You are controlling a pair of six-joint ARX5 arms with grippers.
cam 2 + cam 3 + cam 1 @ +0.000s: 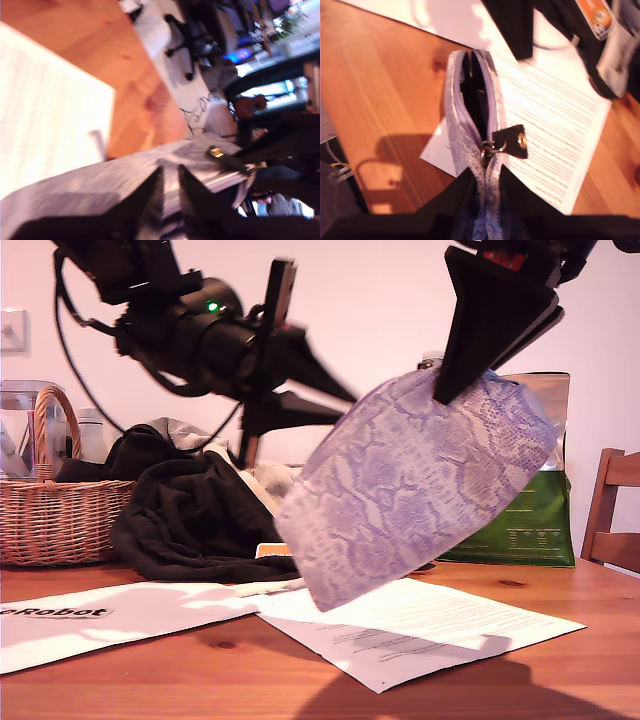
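While aloft, my second end effector's [486, 172] pouch [415, 490]

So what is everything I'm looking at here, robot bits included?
pouch: one, lilac snakeskin print, hanging above the table, zip partly open
paper sheets: at least two, white, flat on the table below the pouch
clothes: one heap, black, behind the papers
basket: one, tan wicker, at the exterior view's left
bag: one, green, behind the pouch
chair: one, brown wood, at the exterior view's right edge
table: one, orange-brown wood, under it all
my first claw: one, black, tips at the pouch's side edge, grip unclear
my second claw: one, black, shut on the pouch's top corner
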